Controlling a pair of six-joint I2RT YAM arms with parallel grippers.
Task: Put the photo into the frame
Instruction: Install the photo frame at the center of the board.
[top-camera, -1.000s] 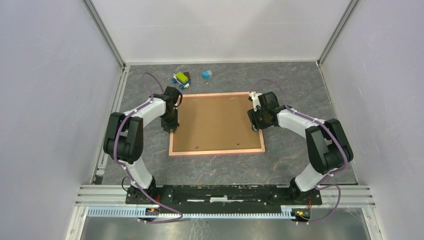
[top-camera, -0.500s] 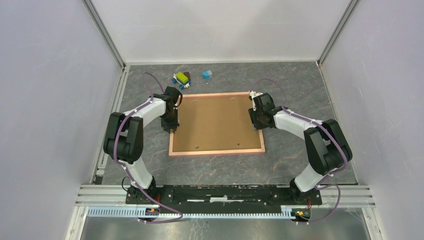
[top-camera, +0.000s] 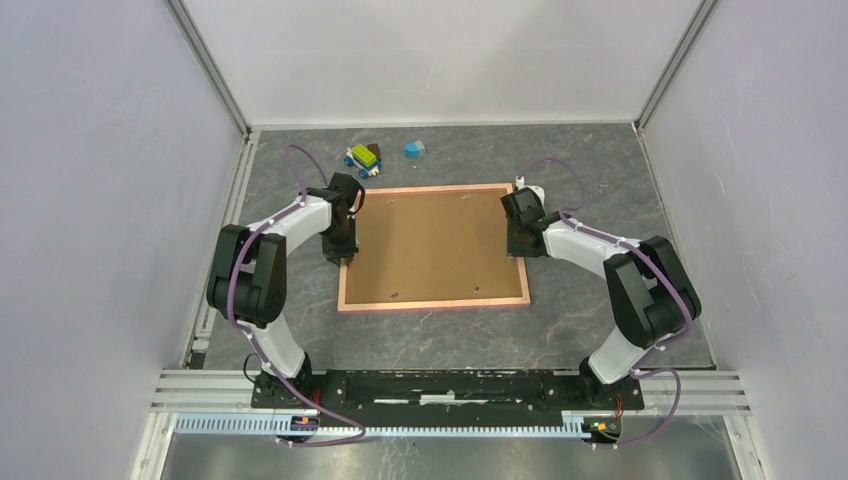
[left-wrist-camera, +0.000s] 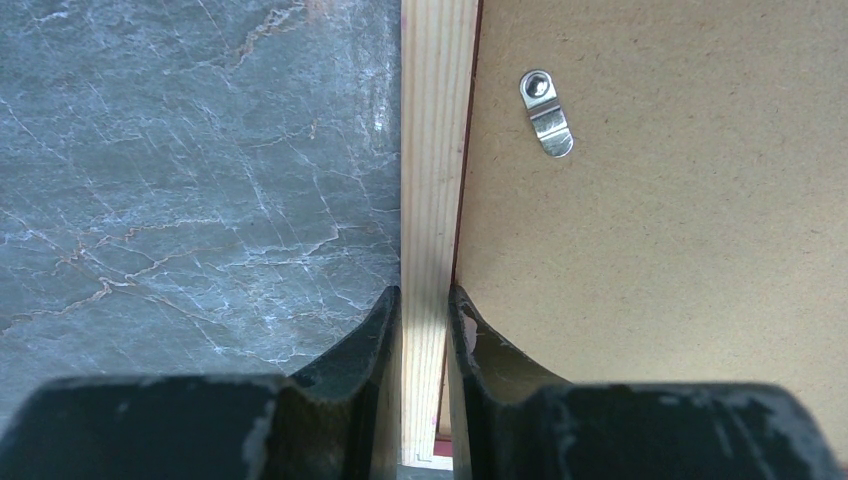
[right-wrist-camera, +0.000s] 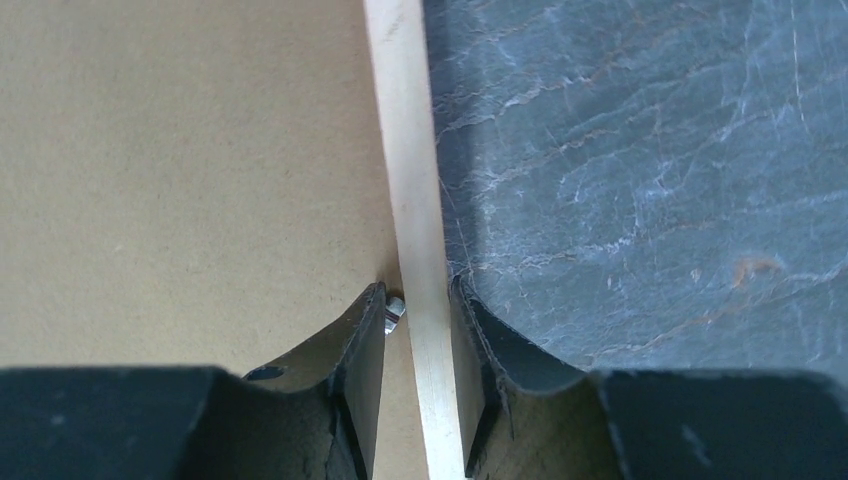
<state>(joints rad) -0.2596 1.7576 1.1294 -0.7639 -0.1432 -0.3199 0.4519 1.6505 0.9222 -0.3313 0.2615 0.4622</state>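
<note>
One large thin-railed pink picture frame (top-camera: 435, 303) lies flat, back up, in the centre of the overhead view, on the grey marbled table (top-camera: 450, 345). Its near rail runs across lower centre. Brown fibreboard backing (top-camera: 430, 245) fills it edge to edge.

Left gripper (left-wrist-camera: 425, 300) sits centre left, on the left rail. Its black fingers are clenched on the pale wood, one on the table side and one on the board side, both touching. Silver turn clip (left-wrist-camera: 547, 113) on the board just beyond.

Right gripper (right-wrist-camera: 418, 295) sits centre right, straddling the right rail. Outer finger is against the wood, inner finger just beside a small metal tab (right-wrist-camera: 394, 310). Cannot tell whether it actually pinches.

Upper centre, towards the back wall, is a cluster of small yellow, green and blue toy blocks (top-camera: 364, 158). A lone light-blue block (top-camera: 414, 150) lies near it. Both are apart from the frame.
</note>
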